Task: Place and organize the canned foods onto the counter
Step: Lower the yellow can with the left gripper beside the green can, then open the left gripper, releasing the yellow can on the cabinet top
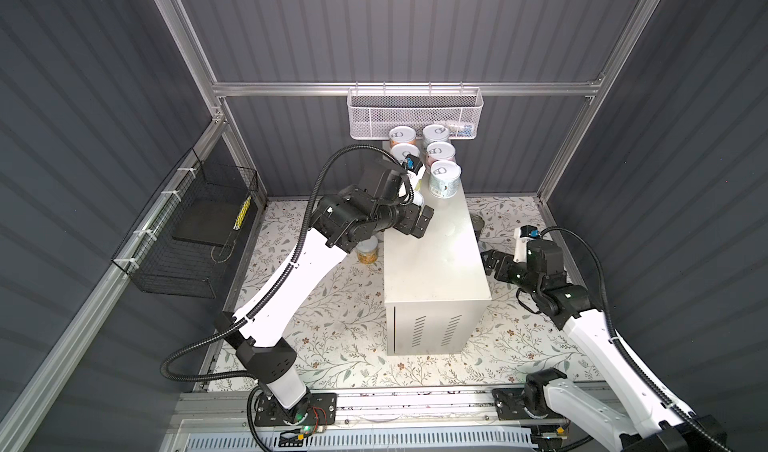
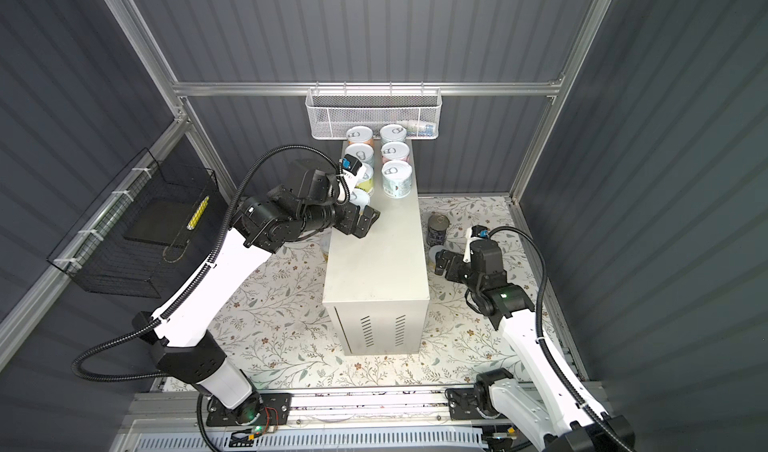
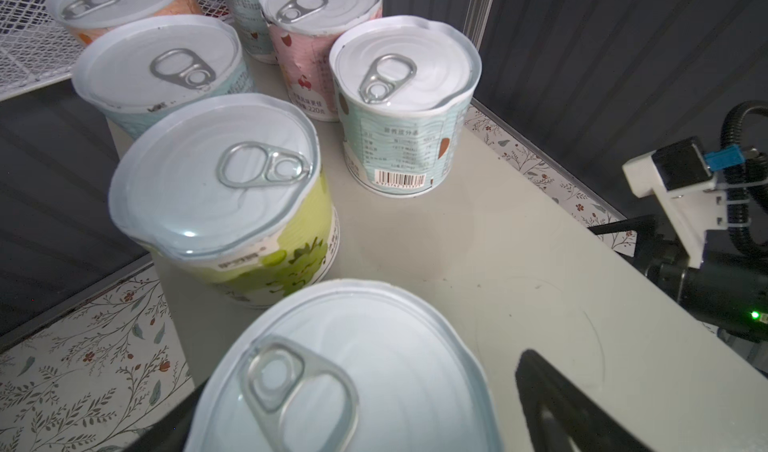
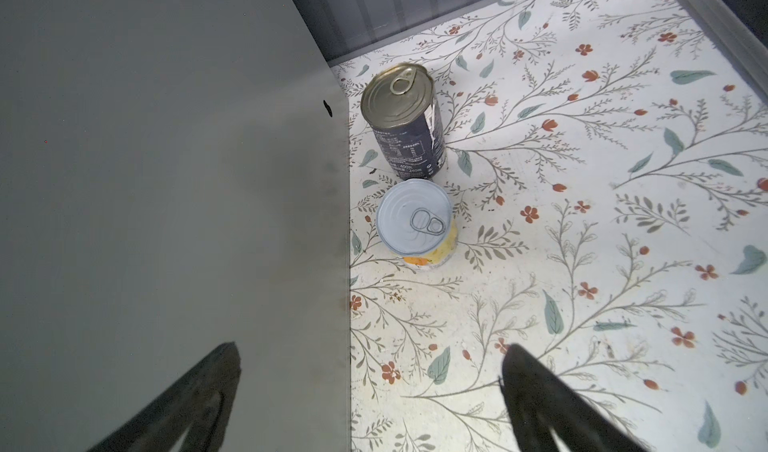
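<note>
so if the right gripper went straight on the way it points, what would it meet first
Probably the small yellow-labelled can on the floral mat beside the counter, in line with the open right gripper; the dark-blue can stands behind it. Depth is unclear.

Not much readable print on these cans, tbh

From my left wrist cam: the pink can has "220" low on its label. The teal can has a small printed table and a barcode, but the digits are too tiny for me. The green can lettering is just blur. From my right wrist cam: the dark can shows "400%" and "240" near its base.
</note>
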You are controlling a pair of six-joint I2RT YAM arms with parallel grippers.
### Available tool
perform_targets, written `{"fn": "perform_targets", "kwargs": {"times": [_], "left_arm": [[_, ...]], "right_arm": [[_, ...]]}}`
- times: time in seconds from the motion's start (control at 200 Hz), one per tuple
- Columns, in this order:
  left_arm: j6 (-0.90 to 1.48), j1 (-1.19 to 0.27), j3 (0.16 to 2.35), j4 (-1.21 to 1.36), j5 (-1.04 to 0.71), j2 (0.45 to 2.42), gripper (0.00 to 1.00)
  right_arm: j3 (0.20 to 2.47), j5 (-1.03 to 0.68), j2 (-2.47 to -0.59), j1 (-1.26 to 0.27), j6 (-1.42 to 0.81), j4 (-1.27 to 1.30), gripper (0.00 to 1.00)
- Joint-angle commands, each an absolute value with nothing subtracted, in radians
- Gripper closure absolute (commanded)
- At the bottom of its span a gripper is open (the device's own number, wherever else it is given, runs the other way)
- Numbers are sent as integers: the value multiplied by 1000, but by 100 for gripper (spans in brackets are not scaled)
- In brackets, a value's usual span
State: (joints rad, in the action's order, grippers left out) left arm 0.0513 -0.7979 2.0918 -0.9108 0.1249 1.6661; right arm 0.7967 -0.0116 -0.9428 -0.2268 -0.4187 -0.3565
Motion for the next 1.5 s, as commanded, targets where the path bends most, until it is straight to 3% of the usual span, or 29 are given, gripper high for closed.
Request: {"fn": "perform_targets", "kwargs": {"times": [0.0, 0.545, 0.921, 1.286, 1.496], "left_arm": [[40, -806, 2077, -889, 125, 1637, 0], [21, -804, 1994, -925, 153, 1563, 1], [29, -804, 1922, -935, 146, 1506, 25], [14, -776, 1897, -907, 142, 1510, 34], [23, -749, 1880, -893, 114, 1502, 34]], "right_arm": [[814, -2, -931, -224, -405, -369, 1], [820, -19, -932, -224, -410, -369, 1], [822, -20, -937, -224, -413, -372, 1], [822, -17, -941, -224, -413, -370, 1], [822, -13, -947, -224, -407, -369, 1]]}}
